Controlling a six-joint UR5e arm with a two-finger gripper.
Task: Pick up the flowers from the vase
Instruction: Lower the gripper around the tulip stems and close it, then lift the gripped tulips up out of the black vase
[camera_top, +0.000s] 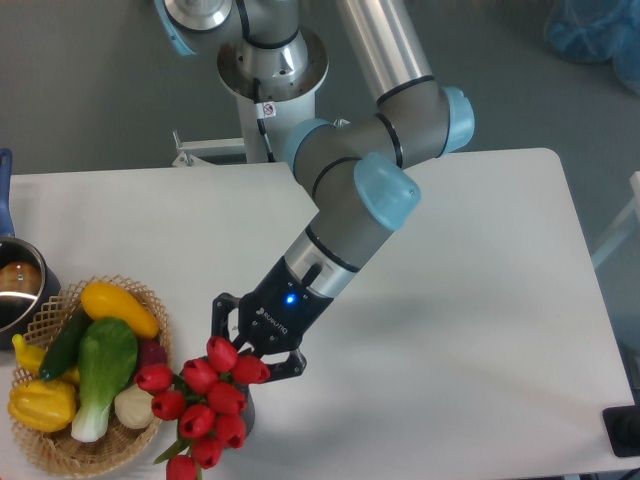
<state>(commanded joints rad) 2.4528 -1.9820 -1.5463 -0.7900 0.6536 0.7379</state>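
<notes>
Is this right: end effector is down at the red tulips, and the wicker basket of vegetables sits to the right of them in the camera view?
Not quite. The end effector is down at the red tulips, but the wicker basket of vegetables sits to their left in the camera view, near the table's left edge.
</notes>
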